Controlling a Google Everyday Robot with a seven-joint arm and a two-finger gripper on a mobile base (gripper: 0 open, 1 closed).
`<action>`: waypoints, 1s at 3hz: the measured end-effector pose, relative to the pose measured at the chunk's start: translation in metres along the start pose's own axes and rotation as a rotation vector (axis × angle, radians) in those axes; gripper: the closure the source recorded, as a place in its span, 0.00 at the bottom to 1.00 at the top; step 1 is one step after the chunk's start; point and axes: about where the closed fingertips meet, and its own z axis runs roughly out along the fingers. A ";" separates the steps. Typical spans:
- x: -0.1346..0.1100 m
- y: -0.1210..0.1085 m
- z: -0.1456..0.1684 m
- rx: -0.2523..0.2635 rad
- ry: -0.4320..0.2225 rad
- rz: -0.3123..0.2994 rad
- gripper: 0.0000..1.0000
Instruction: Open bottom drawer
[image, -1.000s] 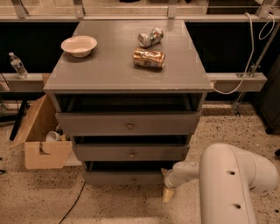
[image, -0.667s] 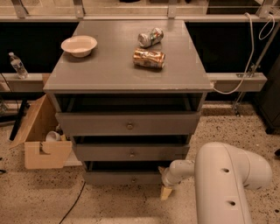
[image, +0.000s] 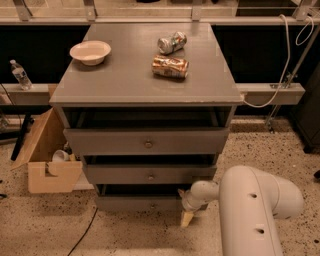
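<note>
A grey cabinet (image: 145, 85) holds three drawers. The bottom drawer (image: 135, 203) is the slimmest grey front, low near the floor; its knob is in the middle of its front. Above it are the mid-sized drawer (image: 150, 174) and the tallest drawer (image: 147, 142), each with a round knob. My gripper (image: 187, 215) is at the end of the white arm (image: 250, 210), down at the right end of the bottom drawer's front, its yellowish tip pointing to the floor.
On the cabinet top lie a white bowl (image: 90, 51) and two crushed cans (image: 170, 66). An open cardboard box (image: 47, 155) stands on the floor to the left. A water bottle (image: 20, 75) is on the left ledge. A cable (image: 280, 75) hangs at the right.
The arm and gripper have shifted a little to the left along the bottom drawer's front. The drawers look unchanged.
</note>
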 end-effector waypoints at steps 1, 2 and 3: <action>-0.002 -0.003 0.020 -0.049 -0.016 -0.006 0.04; -0.001 -0.002 0.027 -0.087 -0.010 -0.014 0.33; -0.001 0.019 0.006 -0.124 0.017 0.022 0.66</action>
